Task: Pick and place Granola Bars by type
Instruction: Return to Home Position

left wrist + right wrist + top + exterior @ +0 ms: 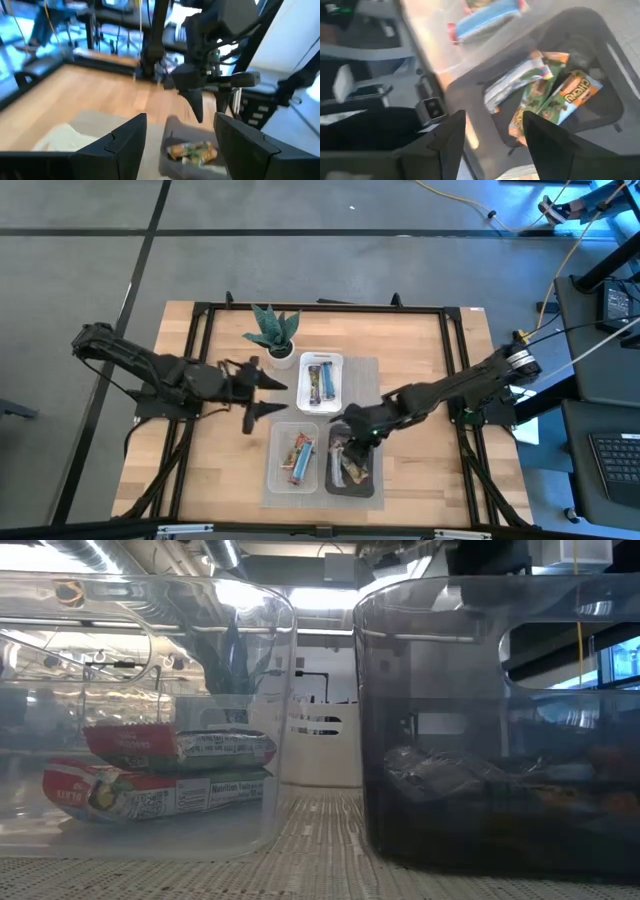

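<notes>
Since no bar lies loose on the wooden table (410, 340), we judge the sorting done; only the return of the arms is left. From the table's middle, the blue Granola Bars (318, 383) lie in the white tray (321, 356) at twelve o'clock, the red bars (150, 795) in the clear bin (278, 475) at seven, and the green-and-tan bars (555, 100) in the black bin (450, 720) at five. The wrappers are glossy, crinkled film; the bins are smooth hard plastic with rounded corners. The right gripper (345, 438) hovers over the black bin, jaws apart and empty; the left gripper (278, 398), at nine, is likewise open.

3 bins (321, 357), 2 arms (150, 365), 1 plant (272, 330)
</notes>
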Tool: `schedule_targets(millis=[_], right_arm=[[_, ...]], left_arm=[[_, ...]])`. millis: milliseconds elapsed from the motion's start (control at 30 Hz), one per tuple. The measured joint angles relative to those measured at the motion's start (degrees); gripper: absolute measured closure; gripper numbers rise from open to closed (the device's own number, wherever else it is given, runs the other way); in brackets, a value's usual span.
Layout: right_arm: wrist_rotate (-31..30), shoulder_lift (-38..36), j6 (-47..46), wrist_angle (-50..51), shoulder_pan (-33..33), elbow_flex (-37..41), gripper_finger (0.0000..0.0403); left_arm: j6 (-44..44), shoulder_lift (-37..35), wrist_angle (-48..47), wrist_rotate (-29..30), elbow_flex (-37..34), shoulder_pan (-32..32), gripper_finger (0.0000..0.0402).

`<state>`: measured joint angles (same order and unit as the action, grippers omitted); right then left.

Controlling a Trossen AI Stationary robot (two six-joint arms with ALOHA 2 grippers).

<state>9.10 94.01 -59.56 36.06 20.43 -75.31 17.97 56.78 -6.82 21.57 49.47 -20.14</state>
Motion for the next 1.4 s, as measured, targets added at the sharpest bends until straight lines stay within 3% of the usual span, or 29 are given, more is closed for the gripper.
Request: schedule_targets(millis=[167, 300, 667, 867, 1100, 1400], right_arm=[[-0.48, -6.13, 12.51, -0.39, 0.41, 0.86, 0.0204], [-1.90, -13.35, 18.00, -2.85, -1.41, 5.61, 0.0204], [5.59, -43.36, 25.55, -40.92, -6.76, 37.48, 0.0205], [6.03, -57.72, 26.87, -42.47, -11.13, 47.11, 0.0205], [6.58, -70.71, 33.21, -42.56, -13.10, 52.80, 0.0205], [7.55, -83.82, 34.89, -41.50, -14.30, 57.38, 0.0205]], left_arm=[[-1.48, -8.04, -2.57, 3.65, -1.15, 0.00, 0.0176], [-0.05, -15.59, -1.27, 7.54, -7.56, 0.00, 0.0177], [3.15, -35.53, 2.61, 7.45, -24.09, 0.84, 0.0177], [4.18, -45.88, 2.43, 6.79, -31.13, 3.70, 0.0177], [5.32, -56.62, 2.48, 1.16, -37.44, 7.25, 0.0176], [8.30, -56.75, 5.26, -5.06, -43.40, 10.89, 0.0176]])
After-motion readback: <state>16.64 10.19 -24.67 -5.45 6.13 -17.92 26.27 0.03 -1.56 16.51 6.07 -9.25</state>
